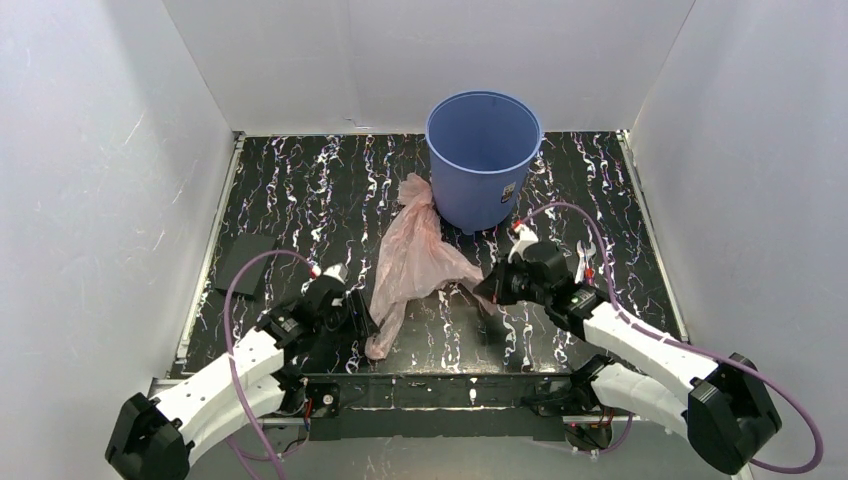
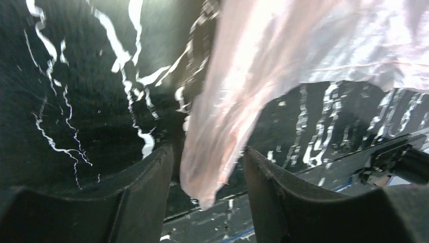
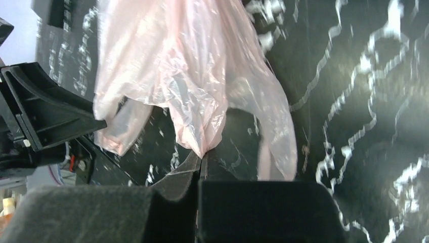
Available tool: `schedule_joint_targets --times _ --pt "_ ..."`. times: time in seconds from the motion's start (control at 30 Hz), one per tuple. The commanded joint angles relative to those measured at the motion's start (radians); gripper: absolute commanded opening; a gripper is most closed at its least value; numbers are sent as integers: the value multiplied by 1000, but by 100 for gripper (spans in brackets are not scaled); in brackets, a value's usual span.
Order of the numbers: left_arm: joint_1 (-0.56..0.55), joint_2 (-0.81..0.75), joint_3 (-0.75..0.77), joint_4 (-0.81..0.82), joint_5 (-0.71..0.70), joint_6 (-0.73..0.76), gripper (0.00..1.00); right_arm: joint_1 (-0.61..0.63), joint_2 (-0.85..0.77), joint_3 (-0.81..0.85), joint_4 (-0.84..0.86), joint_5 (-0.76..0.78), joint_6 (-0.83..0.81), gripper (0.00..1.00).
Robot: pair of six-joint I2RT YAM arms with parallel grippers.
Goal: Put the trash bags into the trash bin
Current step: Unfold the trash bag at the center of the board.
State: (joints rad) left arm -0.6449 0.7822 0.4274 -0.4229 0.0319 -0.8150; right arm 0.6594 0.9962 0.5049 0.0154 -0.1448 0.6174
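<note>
A thin pink trash bag (image 1: 410, 260) lies stretched across the black marbled surface (image 1: 300, 190), its far end bunched against the foot of the blue trash bin (image 1: 480, 195) and its near end trailing toward the front edge, with none of it yet inside the bin. The right pincer (image 1: 487, 287) is closed tight on a small fold at the bag's right edge, a pinch the right wrist view shows as a point of film drawn down into the shut jaws (image 3: 198, 174). The left pincer (image 1: 358, 312) stands partly open at the bag's near end: in the left wrist view the limp tail of the trash bag (image 2: 222, 126) hangs in the gap between the two dark fingers (image 2: 146, 197), and neither appears to press on it. The risks from here lie in the film itself. With one narrow pinch carrying it, the slick plastic could slide out of the right pincer on the lift, or tear at the fold. The long loose tail could drag on the surface, drape over the bin's rim or hang outside it. A pull against the bag's bunched end could also nudge the light bin and tip it.
</note>
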Motion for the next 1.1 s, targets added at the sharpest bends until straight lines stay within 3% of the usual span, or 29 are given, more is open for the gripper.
schedule_joint_targets --times 0.0,0.3,0.53,0.77,0.97,1.07 --pt "-10 -65 -166 160 97 -99 55 4 -64 -96 -63 -6 87 1" --pt "-20 -217 -336 390 208 -175 56 4 -123 -200 -30 -26 142 1" --pt "-33 -175 -329 409 301 -177 44 3 -76 -238 99 -101 218 1" --pt "-42 -154 -298 456 411 -174 48 -7 -3 -167 36 -47 199 1" --pt "-47 -232 -286 464 403 -193 35 -27 89 -128 66 -84 197 1" --pt "-47 -284 -290 464 389 -208 34 -32 125 -123 93 -121 206 1"
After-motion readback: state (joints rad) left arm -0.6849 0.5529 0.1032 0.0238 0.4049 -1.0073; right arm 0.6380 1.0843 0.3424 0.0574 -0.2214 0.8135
